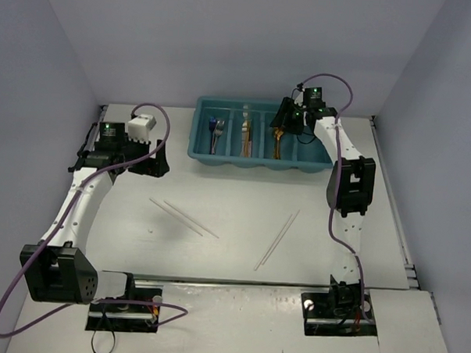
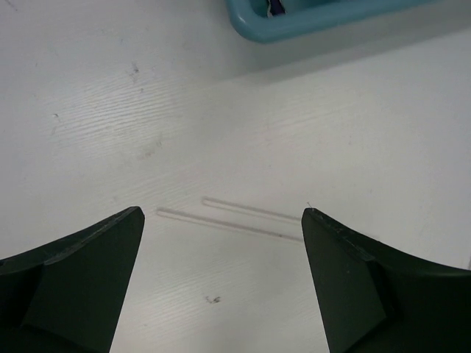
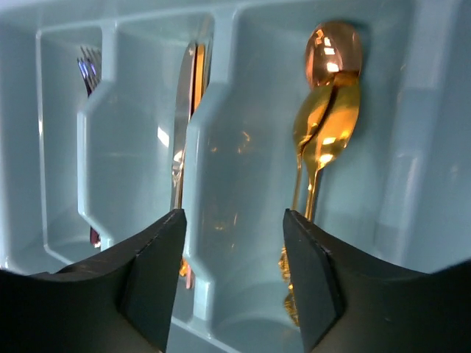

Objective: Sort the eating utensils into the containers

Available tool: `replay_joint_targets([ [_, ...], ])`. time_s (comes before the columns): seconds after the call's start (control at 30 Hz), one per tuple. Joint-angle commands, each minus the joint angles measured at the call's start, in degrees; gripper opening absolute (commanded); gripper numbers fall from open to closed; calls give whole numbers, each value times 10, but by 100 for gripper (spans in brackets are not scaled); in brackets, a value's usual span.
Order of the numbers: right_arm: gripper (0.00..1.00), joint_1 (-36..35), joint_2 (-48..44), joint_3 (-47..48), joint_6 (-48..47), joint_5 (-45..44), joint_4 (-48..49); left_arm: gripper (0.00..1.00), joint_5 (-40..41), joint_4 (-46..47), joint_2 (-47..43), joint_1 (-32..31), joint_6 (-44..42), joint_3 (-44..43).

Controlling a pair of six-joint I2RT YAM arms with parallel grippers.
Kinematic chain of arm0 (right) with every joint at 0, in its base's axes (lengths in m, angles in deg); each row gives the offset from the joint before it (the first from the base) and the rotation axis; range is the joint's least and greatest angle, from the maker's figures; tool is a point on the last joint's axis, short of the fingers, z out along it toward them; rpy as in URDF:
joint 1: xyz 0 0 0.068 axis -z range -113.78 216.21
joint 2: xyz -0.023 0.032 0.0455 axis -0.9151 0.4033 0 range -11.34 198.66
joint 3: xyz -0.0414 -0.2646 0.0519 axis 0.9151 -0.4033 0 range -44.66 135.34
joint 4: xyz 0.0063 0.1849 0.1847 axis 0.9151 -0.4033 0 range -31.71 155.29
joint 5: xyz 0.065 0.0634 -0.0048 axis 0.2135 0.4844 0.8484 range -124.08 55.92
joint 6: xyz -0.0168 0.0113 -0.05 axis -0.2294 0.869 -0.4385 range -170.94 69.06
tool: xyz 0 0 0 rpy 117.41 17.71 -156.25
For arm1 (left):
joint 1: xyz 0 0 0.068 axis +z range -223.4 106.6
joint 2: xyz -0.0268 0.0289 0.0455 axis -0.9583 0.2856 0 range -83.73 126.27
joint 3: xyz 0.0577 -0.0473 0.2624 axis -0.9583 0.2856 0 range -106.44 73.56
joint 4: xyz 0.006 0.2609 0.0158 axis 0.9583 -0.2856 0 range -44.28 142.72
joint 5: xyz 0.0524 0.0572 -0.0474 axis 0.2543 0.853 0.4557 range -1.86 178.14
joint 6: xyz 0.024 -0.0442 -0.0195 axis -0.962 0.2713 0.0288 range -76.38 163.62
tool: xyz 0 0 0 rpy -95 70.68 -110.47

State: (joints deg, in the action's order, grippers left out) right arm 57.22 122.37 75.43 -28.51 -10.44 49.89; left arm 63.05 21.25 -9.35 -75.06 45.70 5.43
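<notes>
The teal tray sits at the far side of the bench, its long compartments running away from the arms. The leftmost holds what seem to be forks, though they are small and dim in both views; the next holds knives; the third holds gold spoons.

The right pincer hangs over the tray's right half. In its wrist view the pincer is spread moderately wide with nothing between its fingers. Below it lie the spoons, bowls stacked at the far end, with the knives one compartment to the left beyond a divider wall of the tray, and the fork tines farther left.

The left pincer is above the bench just left of the tray. In its wrist view it is wide open and empty. Ahead of its fingers, a pair of thin pale sticks lies flat and nearly parallel on the bench, with a corner of the tray at the top edge.

From above, that left pair of sticks lies slantwise on the open bench; a second pair of sticks lies to the right, well apart from the first, and both pairs are outside the tray.
</notes>
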Motion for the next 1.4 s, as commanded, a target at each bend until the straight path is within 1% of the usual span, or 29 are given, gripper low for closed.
replay_joint_targets([
  [0.0, 55, 1, -44, -10, -16, 42, 29, 86, -72, -61, 6, 4, -205, -17],
  [0.03, 57, 1, -53, -14, -21, 48, 29, 86, -87, -77, 15, 4, -252, -19],
  [0.1, 59, 1, -82, -30, -46, 64, 29, 86, -117, -122, 38, 4, -413, -28],
  [0.13, 60, 1, -99, -41, -59, 72, 29, 85, -125, -146, 50, 4, -478, -34],
  [0.2, 67, 0, -131, -66, -80, 87, 29, 85, -133, -197, 73, 4, -578, -47],
  [0.3, 70, 0, -192, -119, -139, 110, 28, 77, -128, -299, 115, 2, -793, -77],
  [0.33, 70, 1, -204, -147, -147, 115, 28, 76, -112, -316, 139, 1, -830, -91],
  [0.4, 71, 1, -228, -174, -163, 115, 28, 74, -87, -337, 160, -2, -919, -102],
  [0.5, 73, 1, -265, -217, -187, 121, 28, 72, -45, -349, 192, -7, -998, -102],
  [0.53, 75, 2, -277, -232, -196, 122, 28, 72, -32, -349, 201, -12, -1020, -98],
  [0.63, 83, 1, -301, -264, -211, 121, 28, 71, -26, -348, 218, -22, -1062, -84],
  [0.7, 84, 3, -312, -283, -217, 118, 27, 71, -23, -345, 228, -35, -1075, -76],
  [0.9, 84, 5, -327, -315, -220, 129, 27, 71, -53, -318, 252, -62, -1056, -85],
  [1.13, 84, 6, -334, -324, -219, 138, 27, 71, -19, -292, 279, -102, -1069, -68],
  [1.37, 84, 16, -339, -326, -220, 141, 26, 69, 7, -265, 290, -105, -1095, -38],
])
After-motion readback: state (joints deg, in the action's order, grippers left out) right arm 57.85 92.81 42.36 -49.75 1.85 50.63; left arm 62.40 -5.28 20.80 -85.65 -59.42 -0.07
